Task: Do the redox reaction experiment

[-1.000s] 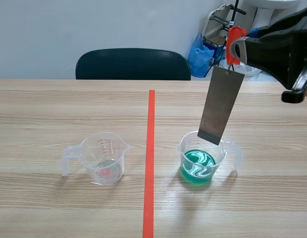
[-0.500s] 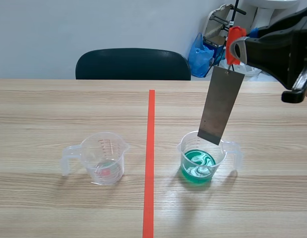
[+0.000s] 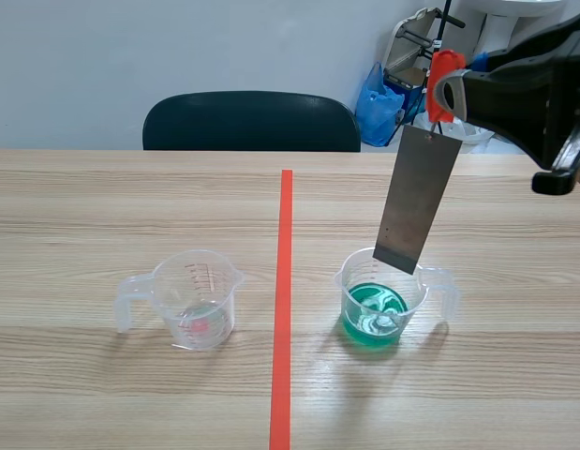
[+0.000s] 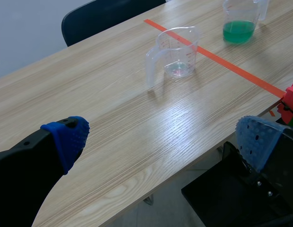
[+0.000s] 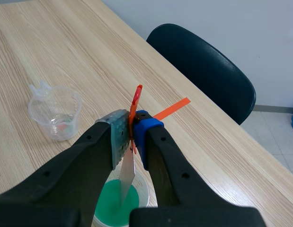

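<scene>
A clear measuring cup with green liquid (image 3: 376,309) stands right of the red tape line; it also shows far ahead of the left gripper (image 4: 239,21) and under the right gripper (image 5: 119,201). A grey metal strip (image 3: 417,199) hangs over it from an orange clip (image 3: 442,77), its lower end near the cup's rim. My right gripper (image 5: 130,137) is shut on the orange clip (image 5: 136,101), high above the table. A second clear cup (image 3: 194,298), nearly empty with a reddish trace, stands left of the line. My left gripper (image 4: 160,142) is open, off the table's near edge.
A dark chair (image 3: 251,121) stands behind the table's far edge. Blue bags and a rack (image 3: 402,80) sit at the back right. In the left wrist view a red block (image 4: 291,99) shows by the table's near edge, beside the gripper's finger.
The green liquid's swirl has shifted slightly. Arms, strip and cups have not moved.
</scene>
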You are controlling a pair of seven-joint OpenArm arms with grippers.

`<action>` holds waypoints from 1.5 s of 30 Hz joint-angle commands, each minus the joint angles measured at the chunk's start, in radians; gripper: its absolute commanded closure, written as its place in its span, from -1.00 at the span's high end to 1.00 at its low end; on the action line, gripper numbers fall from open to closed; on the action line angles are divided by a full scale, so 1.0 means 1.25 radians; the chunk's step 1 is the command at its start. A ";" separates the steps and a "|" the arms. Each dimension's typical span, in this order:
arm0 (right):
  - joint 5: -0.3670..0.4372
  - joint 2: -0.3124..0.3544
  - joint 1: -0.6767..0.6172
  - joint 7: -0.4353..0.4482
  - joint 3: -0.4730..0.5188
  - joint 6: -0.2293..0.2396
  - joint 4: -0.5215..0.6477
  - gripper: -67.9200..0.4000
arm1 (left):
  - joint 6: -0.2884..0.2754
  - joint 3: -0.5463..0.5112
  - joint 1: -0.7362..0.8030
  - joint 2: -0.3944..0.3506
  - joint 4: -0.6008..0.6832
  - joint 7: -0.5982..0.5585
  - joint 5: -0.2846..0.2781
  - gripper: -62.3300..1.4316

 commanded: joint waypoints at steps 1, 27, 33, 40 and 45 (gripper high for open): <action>0.011 0.009 0.007 0.015 0.007 -0.003 0.013 -0.97 | -0.002 -0.004 0.001 0.004 0.004 -0.017 -0.009 1.00; 0.011 0.009 0.007 0.015 0.007 -0.003 0.013 -0.97 | -0.002 -0.004 0.001 0.004 0.004 0.001 -0.009 1.00; 0.011 0.009 0.007 0.015 0.007 -0.003 0.013 -0.97 | -0.002 -0.004 0.001 0.004 0.004 0.001 -0.009 1.00; 0.011 0.009 0.007 0.015 0.007 -0.003 0.013 -0.97 | -0.002 -0.004 0.001 0.004 0.004 0.001 -0.009 1.00; 0.011 0.009 0.007 0.015 0.007 -0.003 0.013 -0.97 | -0.002 -0.004 0.001 0.004 0.004 0.001 -0.009 1.00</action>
